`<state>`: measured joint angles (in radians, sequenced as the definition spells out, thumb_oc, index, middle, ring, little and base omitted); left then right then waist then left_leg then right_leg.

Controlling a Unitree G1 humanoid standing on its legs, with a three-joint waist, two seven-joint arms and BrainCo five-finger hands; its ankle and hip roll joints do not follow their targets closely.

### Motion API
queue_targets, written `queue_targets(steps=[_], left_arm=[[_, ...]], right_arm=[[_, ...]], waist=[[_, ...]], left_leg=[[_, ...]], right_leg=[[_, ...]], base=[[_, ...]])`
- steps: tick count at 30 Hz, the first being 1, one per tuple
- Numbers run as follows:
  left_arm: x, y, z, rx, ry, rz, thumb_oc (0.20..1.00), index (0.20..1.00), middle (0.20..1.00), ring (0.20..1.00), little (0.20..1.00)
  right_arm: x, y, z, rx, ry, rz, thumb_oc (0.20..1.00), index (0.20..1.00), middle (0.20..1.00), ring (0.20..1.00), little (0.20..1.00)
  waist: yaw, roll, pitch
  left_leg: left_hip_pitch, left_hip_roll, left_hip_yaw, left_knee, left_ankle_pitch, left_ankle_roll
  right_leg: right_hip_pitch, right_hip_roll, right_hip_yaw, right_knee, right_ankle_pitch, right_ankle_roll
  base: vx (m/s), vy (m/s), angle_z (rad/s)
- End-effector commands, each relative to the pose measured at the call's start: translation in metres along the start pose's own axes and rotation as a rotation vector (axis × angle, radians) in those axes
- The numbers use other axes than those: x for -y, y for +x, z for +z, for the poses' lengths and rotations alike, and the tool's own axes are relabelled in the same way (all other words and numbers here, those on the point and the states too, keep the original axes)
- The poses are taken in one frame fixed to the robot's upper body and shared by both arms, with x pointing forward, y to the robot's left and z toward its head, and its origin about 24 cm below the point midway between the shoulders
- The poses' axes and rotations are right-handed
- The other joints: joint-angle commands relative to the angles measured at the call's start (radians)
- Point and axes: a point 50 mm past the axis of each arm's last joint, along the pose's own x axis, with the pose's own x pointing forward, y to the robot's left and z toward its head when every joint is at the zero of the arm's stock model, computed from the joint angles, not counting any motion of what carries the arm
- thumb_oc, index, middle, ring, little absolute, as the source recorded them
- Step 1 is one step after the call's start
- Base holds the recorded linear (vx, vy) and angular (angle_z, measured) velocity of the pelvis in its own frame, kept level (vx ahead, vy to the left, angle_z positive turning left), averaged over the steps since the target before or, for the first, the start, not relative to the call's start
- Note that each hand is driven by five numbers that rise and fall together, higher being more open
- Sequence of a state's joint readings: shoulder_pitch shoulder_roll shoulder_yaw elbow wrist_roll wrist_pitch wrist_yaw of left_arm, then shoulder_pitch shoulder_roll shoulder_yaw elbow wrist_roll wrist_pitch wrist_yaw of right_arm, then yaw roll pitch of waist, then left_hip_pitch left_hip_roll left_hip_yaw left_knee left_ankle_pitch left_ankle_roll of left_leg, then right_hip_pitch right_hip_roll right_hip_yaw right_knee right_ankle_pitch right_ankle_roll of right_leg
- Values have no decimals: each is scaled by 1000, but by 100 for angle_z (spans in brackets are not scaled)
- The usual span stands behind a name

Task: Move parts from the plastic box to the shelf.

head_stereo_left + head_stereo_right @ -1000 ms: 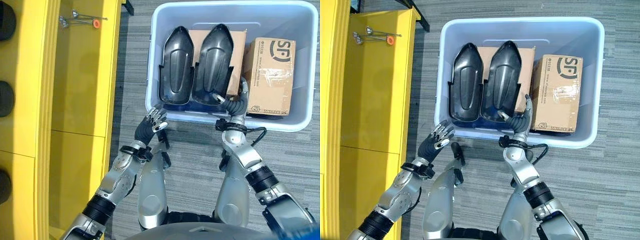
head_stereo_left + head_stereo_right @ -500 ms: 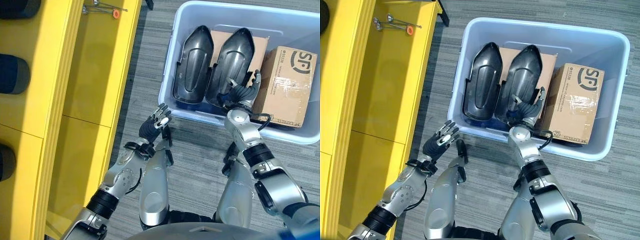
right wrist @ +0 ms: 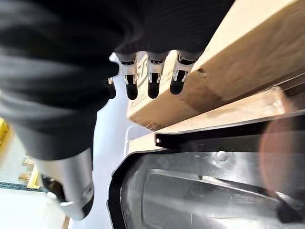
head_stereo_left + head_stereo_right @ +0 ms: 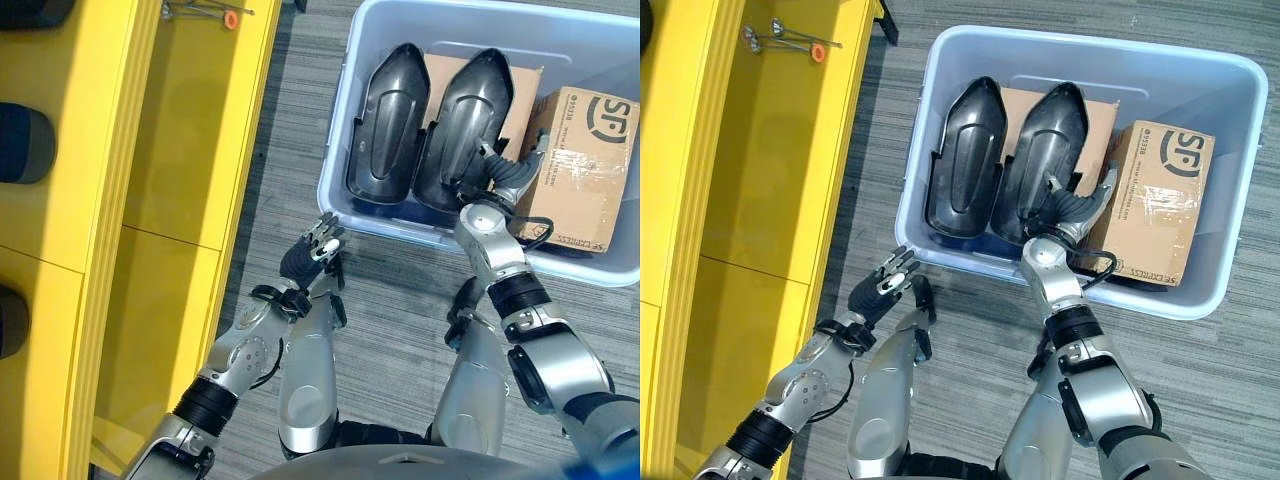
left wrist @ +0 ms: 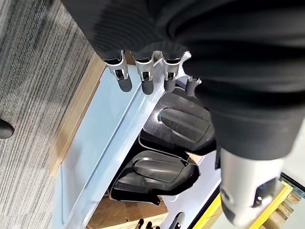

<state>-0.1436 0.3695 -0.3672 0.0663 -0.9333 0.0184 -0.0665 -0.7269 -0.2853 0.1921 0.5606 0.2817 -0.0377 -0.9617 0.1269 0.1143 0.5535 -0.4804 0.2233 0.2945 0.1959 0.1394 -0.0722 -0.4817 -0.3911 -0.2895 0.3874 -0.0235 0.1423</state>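
Your head views show a pale blue box (image 4: pixel 340 170) on the grey carpet floor (image 4: pixel 280 130), with the yellow shelf (image 4: pixel 180 140) to its left. Count two black parts (image 4: pixel 388 125) in the box, lying side by side along its left half, pointed ends toward the far wall. Count two cartons: a flat one (image 4: pixel 1095 110) under the parts' far ends, and a taped one (image 4: pixel 1160 200) against the box's right wall.

Your right hand (image 4: pixel 1072 208) reaches over the box's near wall, between the right-hand part (image 4: pixel 468 120) and the taped carton. Its own wrist view adds what the head views cannot show: the fingers (image 3: pixel 152 81) are straight and spread, holding nothing, their tips hanging before the carton's edge, with the part's rim just below them. Whether they touch the carton, you cannot tell.

Your left hand (image 4: pixel 310 250) hovers over the floor, outside the box's near left corner. Its wrist view shows the fingers (image 5: pixel 143 78) relaxed and empty, with the box's wall and both parts beyond them.

The head views alone show two small metal tools (image 4: pixel 780 40) with an orange piece at the shelf's far end, and dark round shapes (image 4: pixel 25 145) along the shelf's left edge.
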Motion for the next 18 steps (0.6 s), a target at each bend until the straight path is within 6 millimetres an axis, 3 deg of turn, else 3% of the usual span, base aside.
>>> queue_targets(steps=[1, 11, 15, 18], left_arm=[[15, 2, 6, 45, 3, -75, 1000, 1000, 1000, 1000, 1000], [12, 5, 9, 23, 85, -104, 1000, 1000, 1000, 1000, 1000], [14, 6, 9, 26, 81, -102, 1000, 1000, 1000, 1000, 1000], [14, 7, 10, 32, 83, -102, 1000, 1000, 1000, 1000, 1000]], right_arm=[[5, 2, 1, 6, -15, -8, 1000, 1000, 1000, 1000, 1000], [5, 14, -10, -58, -88, 4, 1000, 1000, 1000, 1000, 1000], [12, 12, -27, -168, -76, -38, 1000, 1000, 1000, 1000, 1000], [8, 6, -38, -164, -202, 48, 1000, 1000, 1000, 1000, 1000]], waist=[[21, 34, -34], [38, 38, -34], [37, 35, -34], [34, 35, -34]], left_leg=[[-27, 20, 8, 63, -84, -13], [-50, 21, -3, 76, -84, -13], [-54, 21, -2, 77, -84, -14], [-67, 25, -3, 81, -82, -15]], right_leg=[[-41, -35, -22, 57, 23, 27], [-57, -42, -32, 79, 20, 23], [-58, -37, -32, 74, 21, 23], [-72, -37, -27, 79, 21, 23]], base=[[0, 0, 0], [-1, -6, 1], [0, 0, 0], [-3, -1, -4]])
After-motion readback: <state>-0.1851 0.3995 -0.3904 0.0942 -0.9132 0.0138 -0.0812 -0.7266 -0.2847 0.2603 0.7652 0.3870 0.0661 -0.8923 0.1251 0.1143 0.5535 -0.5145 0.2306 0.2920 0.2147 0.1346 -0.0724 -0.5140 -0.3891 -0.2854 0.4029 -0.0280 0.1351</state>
